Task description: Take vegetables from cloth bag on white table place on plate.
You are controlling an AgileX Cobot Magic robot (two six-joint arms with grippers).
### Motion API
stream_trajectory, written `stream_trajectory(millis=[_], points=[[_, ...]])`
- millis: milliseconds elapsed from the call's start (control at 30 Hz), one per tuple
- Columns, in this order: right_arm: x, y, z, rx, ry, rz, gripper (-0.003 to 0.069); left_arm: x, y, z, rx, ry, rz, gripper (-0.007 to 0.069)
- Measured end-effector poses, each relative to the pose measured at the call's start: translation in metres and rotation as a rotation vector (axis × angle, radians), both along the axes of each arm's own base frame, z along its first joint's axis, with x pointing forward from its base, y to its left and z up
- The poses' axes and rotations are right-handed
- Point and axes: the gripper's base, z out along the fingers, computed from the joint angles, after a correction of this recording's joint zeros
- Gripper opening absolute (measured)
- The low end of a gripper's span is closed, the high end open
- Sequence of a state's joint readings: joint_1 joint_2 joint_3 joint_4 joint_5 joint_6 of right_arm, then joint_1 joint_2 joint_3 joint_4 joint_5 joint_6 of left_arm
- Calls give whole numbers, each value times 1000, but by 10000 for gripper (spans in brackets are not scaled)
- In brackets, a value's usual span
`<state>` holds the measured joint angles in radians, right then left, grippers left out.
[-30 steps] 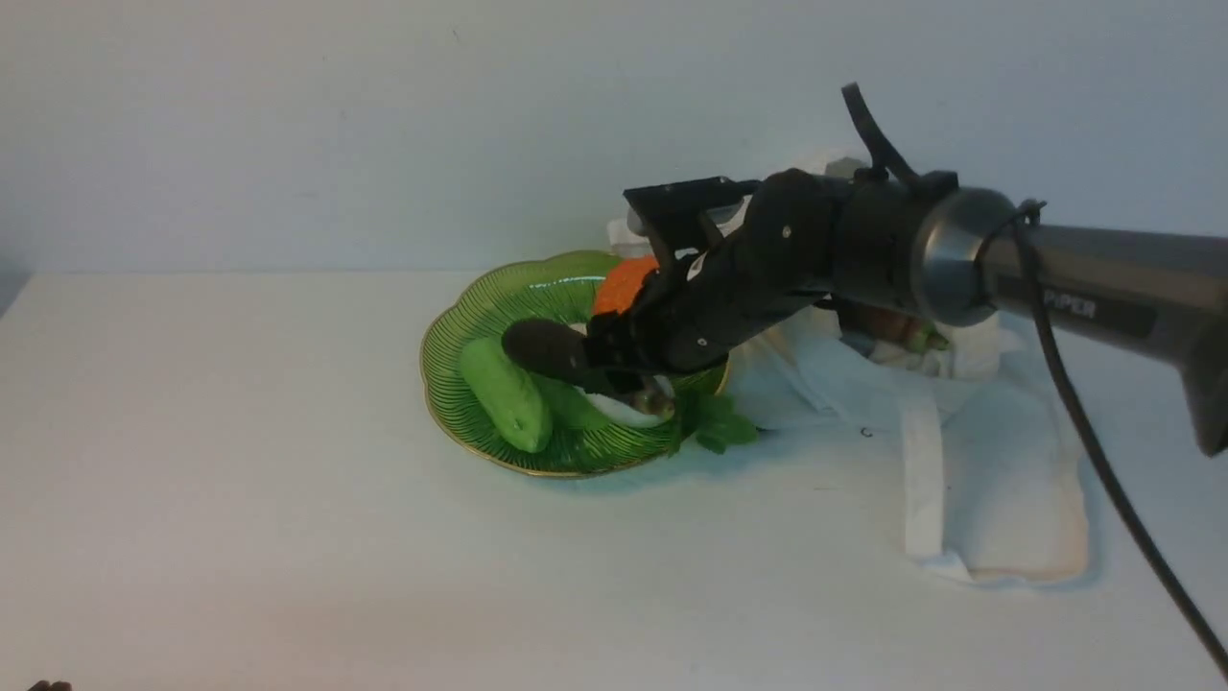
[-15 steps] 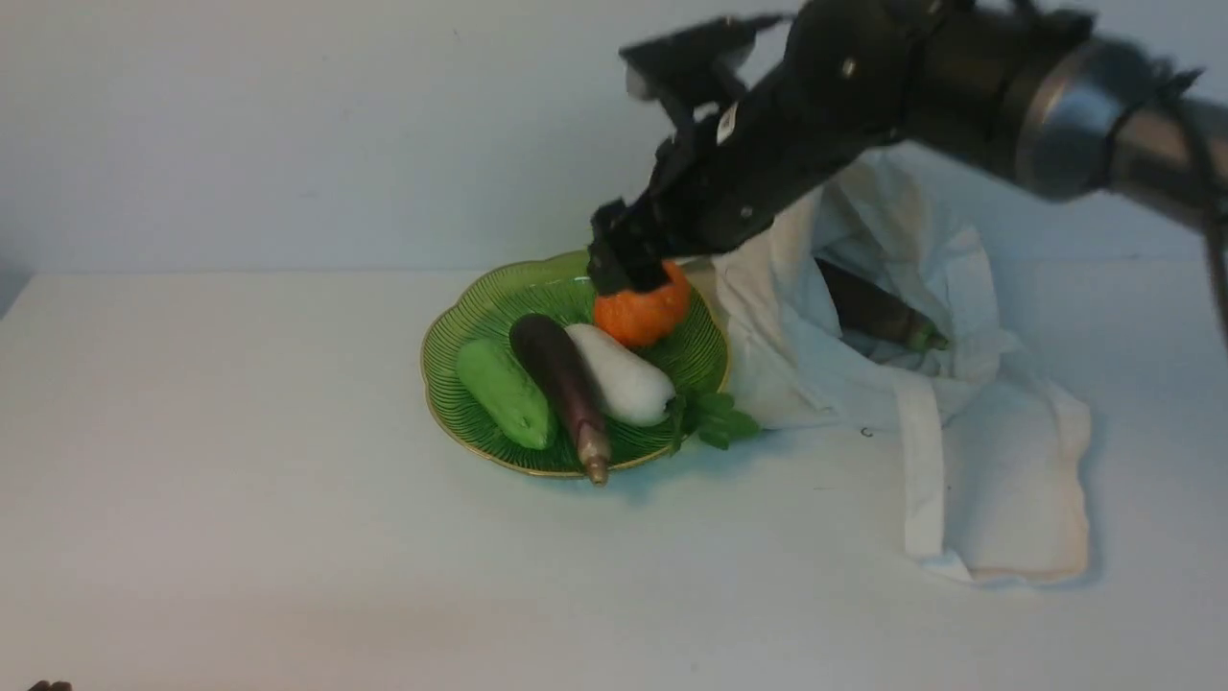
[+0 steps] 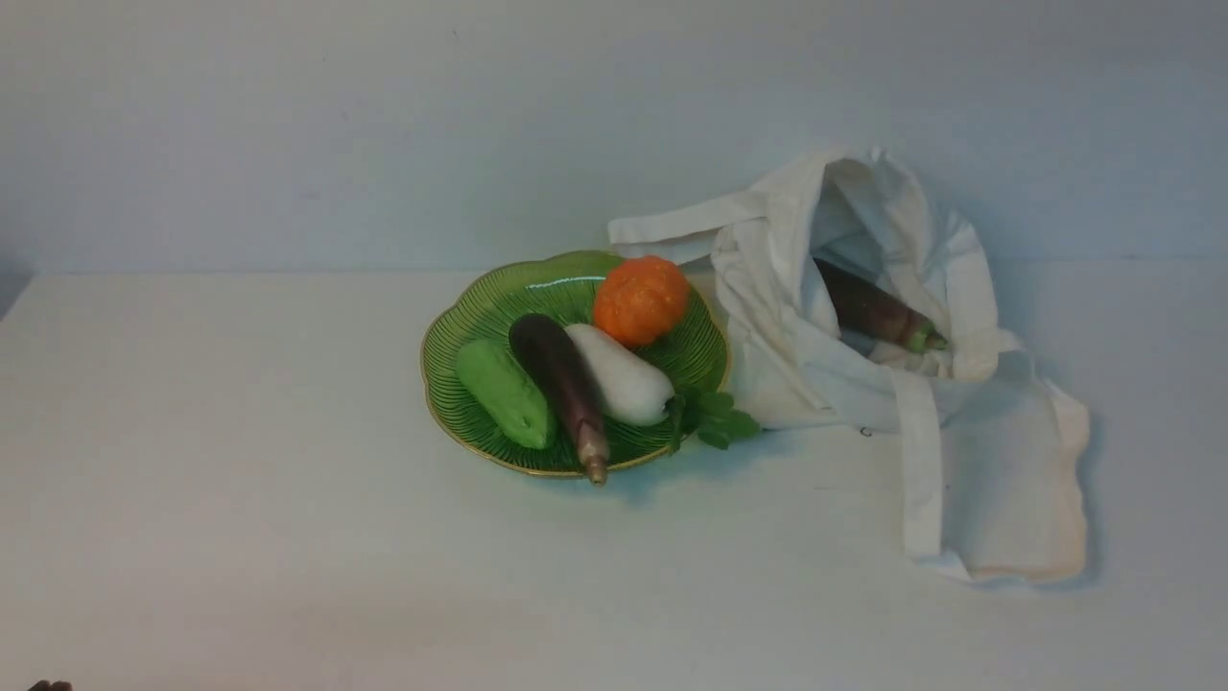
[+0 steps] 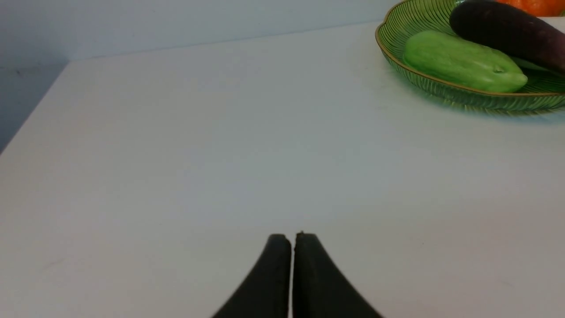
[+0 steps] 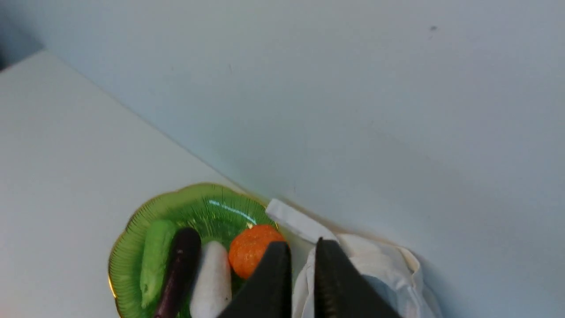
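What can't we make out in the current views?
- Far end of the eggplant in the bag: front view, covered by the bag's fabric.
- Bag's deeper inside, so any further vegetables: front view, behind its folds.
- Small dark mark near the bag: front view, too small to read.
- Orange vegetable: left wrist view, cut by the frame edge.

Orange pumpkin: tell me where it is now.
In the front view, the orange pumpkin sits at the far right part of the green plate, just behind the white vegetable.
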<state>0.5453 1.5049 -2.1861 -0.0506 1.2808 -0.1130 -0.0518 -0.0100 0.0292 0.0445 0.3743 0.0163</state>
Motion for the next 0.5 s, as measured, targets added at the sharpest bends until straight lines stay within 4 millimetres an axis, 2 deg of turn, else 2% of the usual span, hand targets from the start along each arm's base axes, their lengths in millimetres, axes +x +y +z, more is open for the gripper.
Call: stream_trajectory(millis=[100, 200, 233, 267, 300, 333, 367, 433, 500], points=[[-40, -23, 20, 76, -51, -9, -9, 0, 0, 0, 0, 0, 0, -5], [-71, -42, 21, 102, -60, -10, -14, 0, 0, 0, 0, 0, 0, -5], [-73, -43, 21, 104, -59, -10, -14, 0, 0, 0, 0, 0, 0, -5], [-90, -53, 14, 101, -50, -10, -15, 0, 0, 0, 0, 0, 0, -5], [-97, -58, 9, 97, -42, -10, -15, 0, 0, 0, 0, 0, 0, -5], [-112, -67, -3, 86, -21, -13, -15, 0, 0, 0, 0, 0, 0, -5], [-114, -68, -5, 85, -18, -13, -15, 0, 0, 0, 0, 0, 0, -5], [-130, -78, -25, 73, 13, -26, -15, 0, 0, 0, 0, 0, 0, -5], [-151, -93, -55, 88, -6, -42, -15, 0, 0, 0, 0, 0, 0, -5]])
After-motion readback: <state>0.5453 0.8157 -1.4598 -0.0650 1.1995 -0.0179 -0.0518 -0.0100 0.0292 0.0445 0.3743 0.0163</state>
